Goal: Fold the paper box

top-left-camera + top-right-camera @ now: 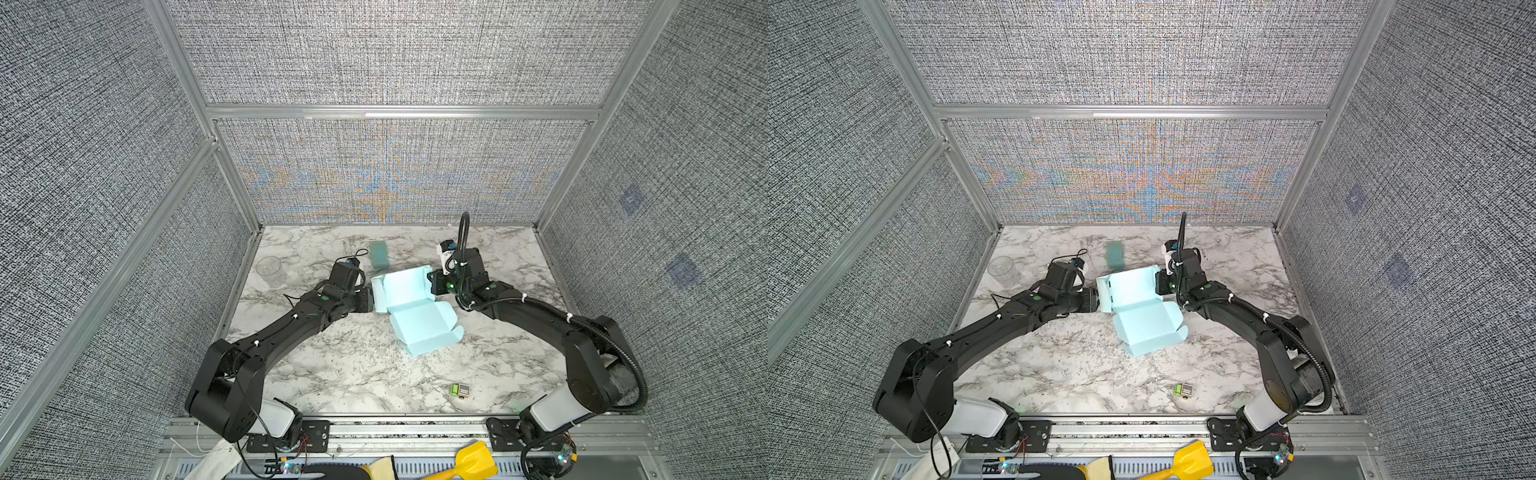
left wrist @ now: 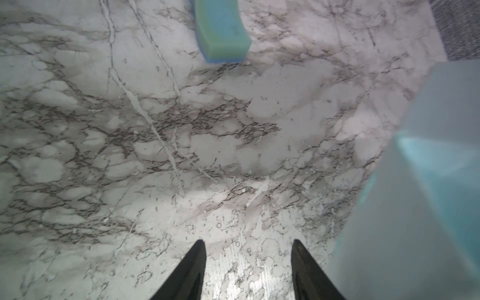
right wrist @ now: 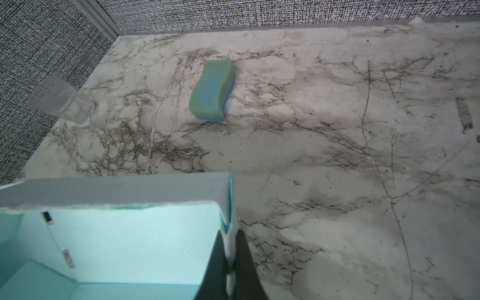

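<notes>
I judge the job partly done: the paper box (image 1: 409, 305) sits on the counter (image 1: 332, 374) between the jaws, tray walls raised, lid open and untucked, right jaws clamped on one wall, left jaws half-spread and empty just beside the opposite wall.

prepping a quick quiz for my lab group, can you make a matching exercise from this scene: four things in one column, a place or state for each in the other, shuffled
Things
1. pale sky-blue cardboard paper box
2. green-and-blue rectangular foam sponge
3. clear plastic cup
4. right end effector

Places or states
a. standing upright, leftmost of the four in both top views
b. shut on a raised wall of the box
c. partly folded, lid part lying open
d. lying flat just beyond the box, untouched

Pairs: 1-c, 2-d, 3-a, 4-b
</notes>
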Controlling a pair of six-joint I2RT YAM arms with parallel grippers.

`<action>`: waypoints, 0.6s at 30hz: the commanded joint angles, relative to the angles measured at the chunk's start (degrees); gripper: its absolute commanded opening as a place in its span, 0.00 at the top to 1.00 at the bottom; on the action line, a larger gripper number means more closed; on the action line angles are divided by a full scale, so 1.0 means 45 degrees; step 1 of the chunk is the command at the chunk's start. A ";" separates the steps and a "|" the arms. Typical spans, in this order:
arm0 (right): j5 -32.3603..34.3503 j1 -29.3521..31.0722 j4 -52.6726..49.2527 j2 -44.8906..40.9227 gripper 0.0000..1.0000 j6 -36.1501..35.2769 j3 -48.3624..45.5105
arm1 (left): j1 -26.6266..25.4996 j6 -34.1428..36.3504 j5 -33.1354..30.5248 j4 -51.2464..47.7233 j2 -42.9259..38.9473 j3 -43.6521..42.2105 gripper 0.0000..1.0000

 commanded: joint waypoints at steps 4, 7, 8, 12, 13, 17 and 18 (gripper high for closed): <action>-0.0215 0.0006 0.0113 0.0317 1.00 0.0257 0.0191 | 0.0001 0.0249 0.1045 0.0851 -0.0522 -0.0287 0.45; -0.0243 0.0021 0.0109 0.0465 1.00 0.0285 0.0313 | 0.0001 0.0280 0.1160 0.0856 -0.0588 -0.0339 0.46; -0.0229 0.0016 0.0111 0.0518 1.00 0.0299 0.0372 | 0.0001 0.0265 0.1259 0.0947 -0.0622 -0.0388 0.46; -0.0117 0.0021 0.0031 0.0629 1.00 0.0308 0.0442 | 0.0000 0.0275 0.1626 0.1128 -0.0641 -0.0461 0.47; -0.0107 0.0021 0.0049 0.0665 1.00 0.0321 0.0436 | -0.0001 0.0280 0.1711 0.1158 -0.0669 -0.0500 0.47; -0.0175 0.0036 0.0126 0.0791 1.00 0.0405 0.0434 | 0.0000 0.0239 0.1877 0.1573 -0.0940 -0.0905 0.47; -0.0200 0.0021 0.0146 0.0805 1.00 0.0418 0.0437 | 0.0001 0.0254 0.1930 0.1647 -0.0988 -0.0976 0.47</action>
